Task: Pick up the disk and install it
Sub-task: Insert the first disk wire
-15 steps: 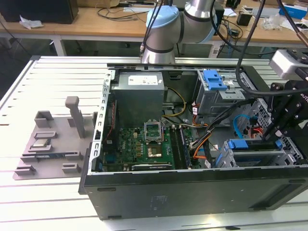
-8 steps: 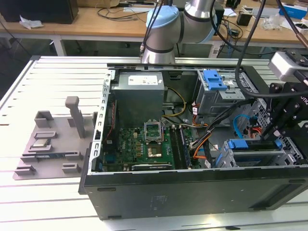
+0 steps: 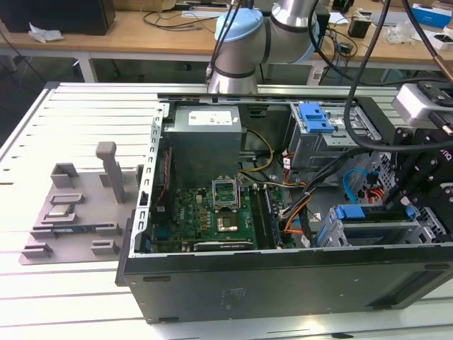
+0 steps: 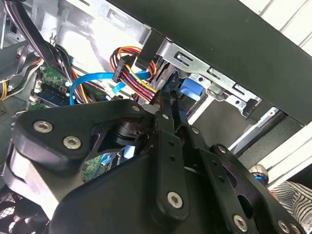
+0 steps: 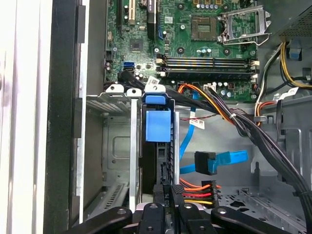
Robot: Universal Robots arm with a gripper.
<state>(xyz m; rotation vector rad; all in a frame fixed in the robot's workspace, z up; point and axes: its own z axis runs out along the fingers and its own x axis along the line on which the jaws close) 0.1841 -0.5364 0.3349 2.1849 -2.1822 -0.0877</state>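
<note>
holding the gripper point(image 5: 166, 204) low at the drive cage point(image 5: 112, 146), i see its black fingers point(image 5: 165, 195) drawn close together on the edge of the disk point(image 5: 158, 146), which stands on edge in a slot of that cage. in the first wrist view the disk's blue rail tab point(image 5: 158, 122) faces the camera, with the dark body of the drive running down from it to the fingertips. i judge the jaws shut on themselves and at most touching the disk rather than clamped on it, though the contact itself is partly hidden by the linkage.

in the second wrist view the gripper point(image 4: 163, 114) points into the same corner, just beside a bundle of red, yellow and orange power wires point(image 4: 139, 73) and a blue data cable point(image 4: 92, 80).

in the exterior view the gripper body point(image 3: 425, 170) hangs over the cage point(image 3: 375, 230) at the exterior view's right end of the open computer case point(image 3: 283, 276), with the motherboard point(image 3: 212, 219) well apart toward the left.

i judge the disk partly seated. to do this well, i would keep the drive parallel to the slot walls, press straight along the rails without tilt, and keep the loose cables out of the slot so nothing gets pinched.
</note>
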